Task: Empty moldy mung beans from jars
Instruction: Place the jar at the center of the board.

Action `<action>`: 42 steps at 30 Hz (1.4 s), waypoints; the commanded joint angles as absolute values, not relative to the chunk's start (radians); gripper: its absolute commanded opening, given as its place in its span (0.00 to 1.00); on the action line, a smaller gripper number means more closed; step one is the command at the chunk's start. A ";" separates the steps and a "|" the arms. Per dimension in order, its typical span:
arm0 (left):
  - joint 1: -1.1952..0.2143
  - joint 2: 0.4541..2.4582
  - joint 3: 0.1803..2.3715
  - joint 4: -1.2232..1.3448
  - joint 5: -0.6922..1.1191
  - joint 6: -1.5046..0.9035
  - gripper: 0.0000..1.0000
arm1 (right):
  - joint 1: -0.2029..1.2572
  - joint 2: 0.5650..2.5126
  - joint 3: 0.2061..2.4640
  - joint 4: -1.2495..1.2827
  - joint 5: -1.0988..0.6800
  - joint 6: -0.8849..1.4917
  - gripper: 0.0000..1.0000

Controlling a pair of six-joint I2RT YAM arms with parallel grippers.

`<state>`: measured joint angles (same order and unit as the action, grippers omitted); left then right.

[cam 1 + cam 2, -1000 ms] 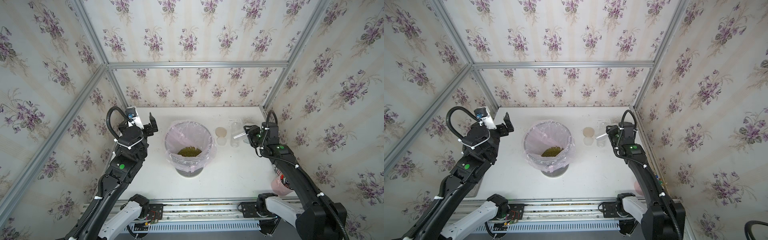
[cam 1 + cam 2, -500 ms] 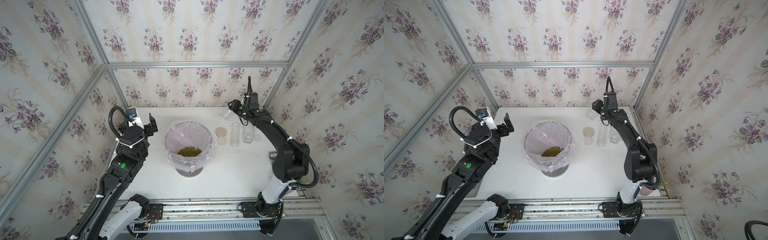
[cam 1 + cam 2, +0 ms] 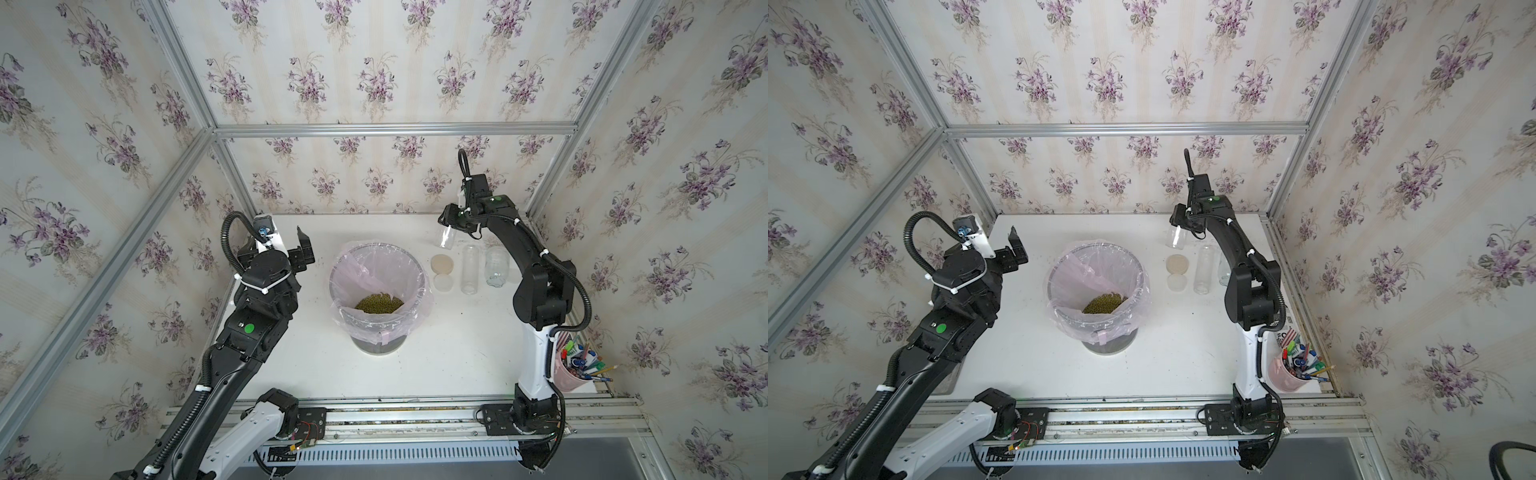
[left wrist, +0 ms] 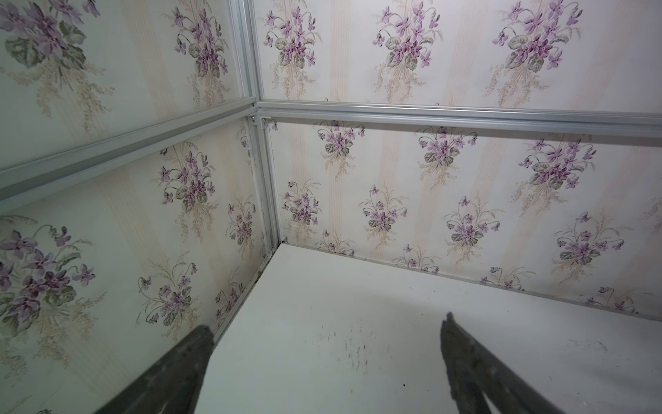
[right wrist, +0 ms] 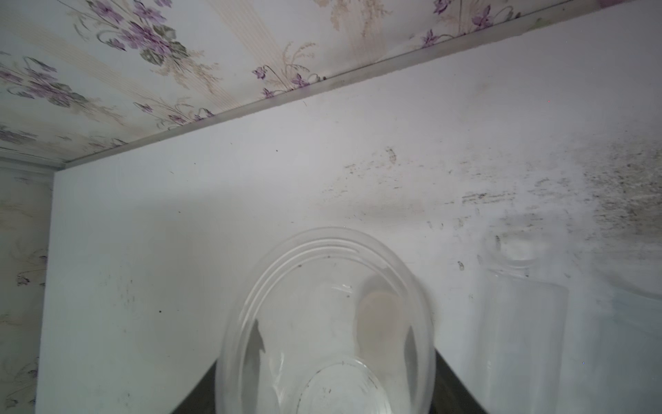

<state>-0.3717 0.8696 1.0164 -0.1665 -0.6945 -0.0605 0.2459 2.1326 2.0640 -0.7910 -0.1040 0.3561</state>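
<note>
While left fingers (image 4: 462, 362) gape empty, right fingers (image 5: 446, 394) clamp a jar (image 5: 324, 286).

The scuffed white tabletop (image 3: 457, 353) bore a grey round bin lined with pink plastic (image 3: 422, 274) at its middle. Nearer the right edge lay a tan round lid (image 3: 441, 263) and a whitish round lid (image 3: 444, 283), beside a tall clear jar (image 3: 469, 270) and a wider clear jar (image 3: 497, 267).

At the middle of the table (image 3: 457, 353) you have a bin (image 3: 374, 347) lined with a pink bag (image 3: 361, 272); a pink cup of pens (image 3: 570, 380) stands at its near right corner.
</note>
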 commanded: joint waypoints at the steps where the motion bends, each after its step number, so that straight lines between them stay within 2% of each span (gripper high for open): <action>1: -0.369 0.874 1.016 -0.136 -0.707 -0.075 1.00 | 0.255 2.158 2.095 -0.917 0.005 0.288 0.43; 7: -0.368 0.874 1.015 -0.136 -0.691 -0.083 1.00 | 0.276 2.202 2.131 -1.018 0.125 0.265 0.43; 24: -0.366 0.837 1.014 -0.138 -0.700 -0.083 1.00 | 0.301 2.325 2.210 -1.092 0.237 0.308 0.43; 42: -0.365 0.834 1.017 -0.139 -0.690 -0.075 1.00 | 0.307 2.279 2.077 -1.054 0.288 0.350 0.46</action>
